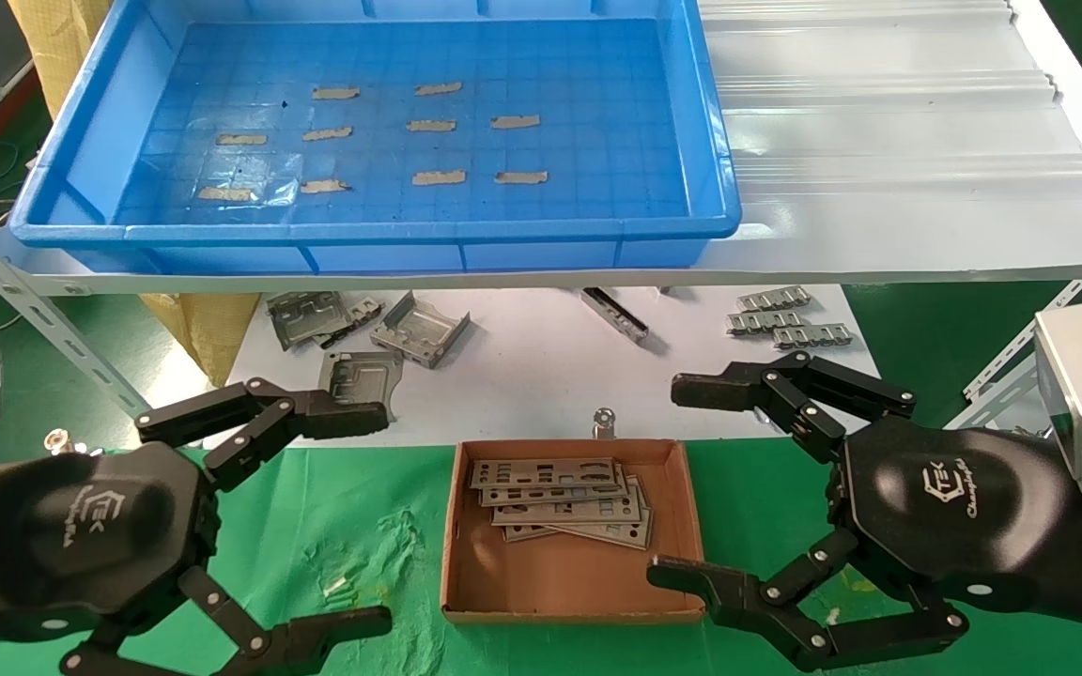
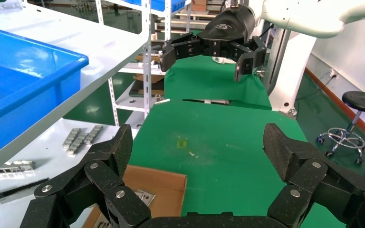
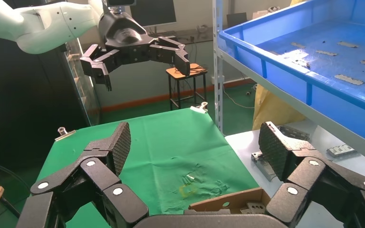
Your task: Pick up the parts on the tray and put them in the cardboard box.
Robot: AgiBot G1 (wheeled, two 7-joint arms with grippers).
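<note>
2 grippers point(image 1: 381, 516) point(image 1: 682, 479) open, parts point(image 1: 564, 498) still on the tray point(image 1: 719, 178)

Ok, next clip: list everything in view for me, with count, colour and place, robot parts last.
tray: one, bright blue, on the white shelf; small parts in it.
small flat parts: ten, tan, lying on the tray floor.
cardboard box: one, brown, on the green cloth.
parts: a stack of several, silver-grey, in the box.
brackets: several, grey, on the white sheet under the shelf.
left gripper: black, jaws open, left of the box.
right gripper: black, jaws open, right of the box.
</note>
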